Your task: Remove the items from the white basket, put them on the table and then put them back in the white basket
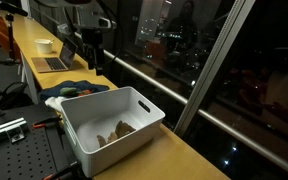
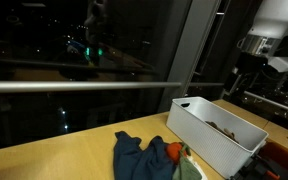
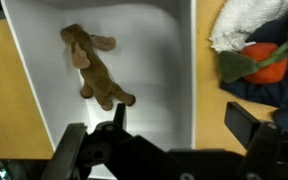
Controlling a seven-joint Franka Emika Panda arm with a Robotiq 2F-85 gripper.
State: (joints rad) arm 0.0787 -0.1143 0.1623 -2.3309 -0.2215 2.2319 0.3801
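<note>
A white basket [image 1: 139, 135] [image 2: 206, 140] stands on the wooden table. In the wrist view its bare floor [image 3: 154, 50] holds a brown plush toy [image 3: 94, 65], also seen in an exterior view [image 1: 114, 133]. Beside the basket on the table lie a dark blue cloth [image 3: 269, 95] [image 2: 134, 155] [image 1: 79, 88], an orange item with green on it [image 3: 269, 60] [image 2: 174, 152] and a white cloth [image 3: 239, 25]. My gripper [image 3: 184, 120] [image 1: 92, 60] [image 2: 236, 85] is open and empty. It hangs above the basket, over the wall nearest the cloths.
A laptop [image 1: 52, 63] and a white cup [image 1: 44, 45] sit further along the table. Dark windows with a metal rail [image 2: 74, 86] run beside the table. A perforated metal plate [image 1: 19, 145] lies next to the basket.
</note>
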